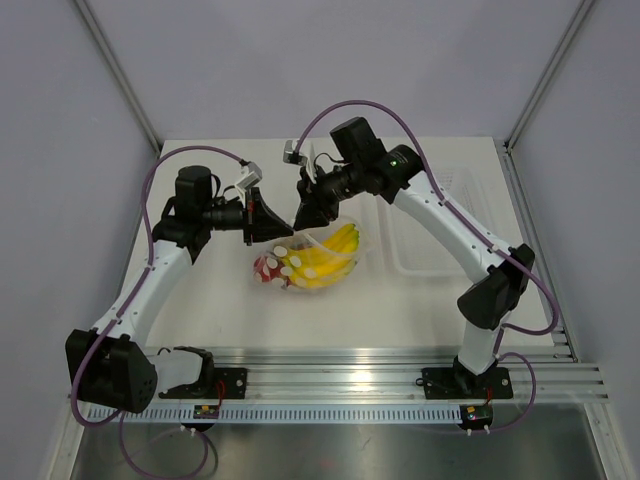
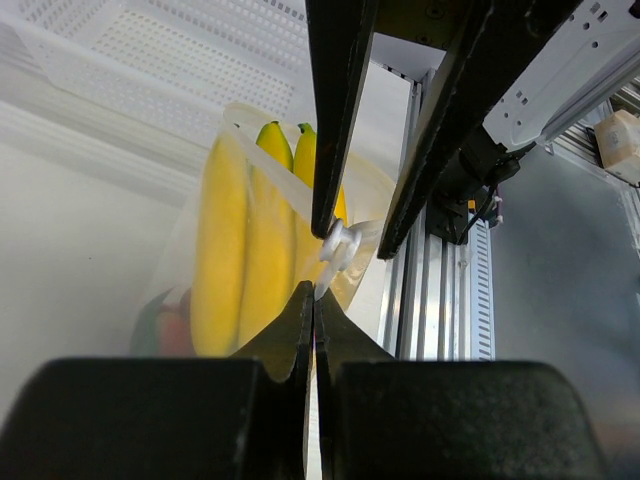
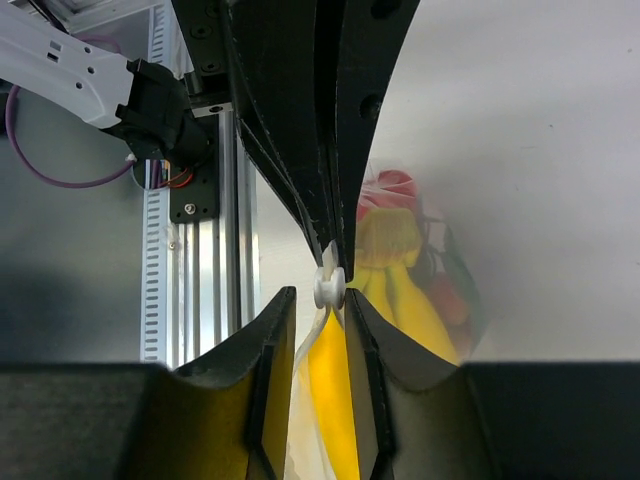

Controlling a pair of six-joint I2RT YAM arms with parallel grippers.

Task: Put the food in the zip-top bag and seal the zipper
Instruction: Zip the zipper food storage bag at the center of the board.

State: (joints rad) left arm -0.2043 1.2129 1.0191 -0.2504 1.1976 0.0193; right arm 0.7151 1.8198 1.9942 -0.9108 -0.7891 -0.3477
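surface [image 1: 420,310]: zip-top bag [image 1: 300,262] at centre, rim lifted | left claw [image 2: 314,292]: pinched together on bag's rim | right claw [image 3: 318,295]: fingers slightly apart, straddling same rim | bananas [image 1: 335,255], strawberries [image 1: 268,268]: inside bag

White table [image 1: 300,322], grey walls [image 1: 300,60], aluminium rail [image 1: 350,368]
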